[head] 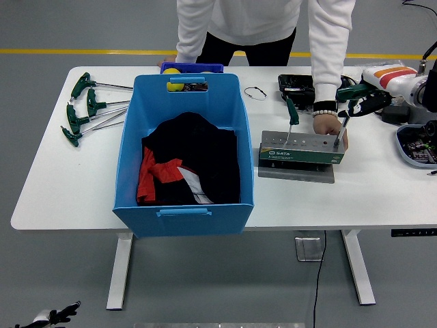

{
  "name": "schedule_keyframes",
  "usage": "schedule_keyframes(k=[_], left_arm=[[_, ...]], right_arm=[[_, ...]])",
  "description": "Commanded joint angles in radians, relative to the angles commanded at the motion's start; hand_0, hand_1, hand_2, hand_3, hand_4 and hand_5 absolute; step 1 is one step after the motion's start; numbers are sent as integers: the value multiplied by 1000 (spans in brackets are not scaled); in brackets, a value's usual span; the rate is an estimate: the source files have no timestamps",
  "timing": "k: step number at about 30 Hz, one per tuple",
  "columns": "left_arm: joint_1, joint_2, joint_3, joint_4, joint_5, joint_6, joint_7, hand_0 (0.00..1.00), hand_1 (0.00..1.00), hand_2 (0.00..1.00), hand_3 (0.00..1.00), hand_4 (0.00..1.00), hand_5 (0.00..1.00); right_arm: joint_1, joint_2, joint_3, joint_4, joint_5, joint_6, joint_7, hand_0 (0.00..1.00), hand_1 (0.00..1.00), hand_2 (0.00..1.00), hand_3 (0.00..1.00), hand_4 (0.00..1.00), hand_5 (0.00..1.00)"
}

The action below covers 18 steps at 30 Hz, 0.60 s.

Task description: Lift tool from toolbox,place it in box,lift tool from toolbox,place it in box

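Right robot hand (360, 102) grips a green T-handled tool (347, 109) standing in the grey metal toolbox (301, 149); blue plastic box (185, 154) holds no tools yet

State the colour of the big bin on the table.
The bin is bright blue, shown best in the head view.

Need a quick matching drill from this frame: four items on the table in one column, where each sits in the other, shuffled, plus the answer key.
Items
1. loose green-handled T-wrenches
2. black and red cloth
3. grey metal tool holder
4. green T-handle tool gripped by the robot's right hand

Places
A. inside the big blue plastic bin
B. steadied by the person's hand
C. standing in the holder's right end
D. lying at the table's left end

Pairs: 1-D, 2-A, 3-B, 4-C
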Motion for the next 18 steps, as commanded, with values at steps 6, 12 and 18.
schedule_keyframes(k=[6,12,18], left_arm=[[2,-1,-5,0,6,0,2,853,818,798,614,721,567],[6,-2,-8,0,11,-1,4,853,818,798,614,721,567],[9,-2,-10,0,14,-1,5,853,818,798,614,721,567]], right_arm=[[-3,-3,1,2,23,-14,2,111,22,45,2,998,903],[-9,-4,5,3,42,-29,3,112,22,45,2,998,903],[-13,-6,10,5,46,-39,1,109,20,45,2,998,848]])
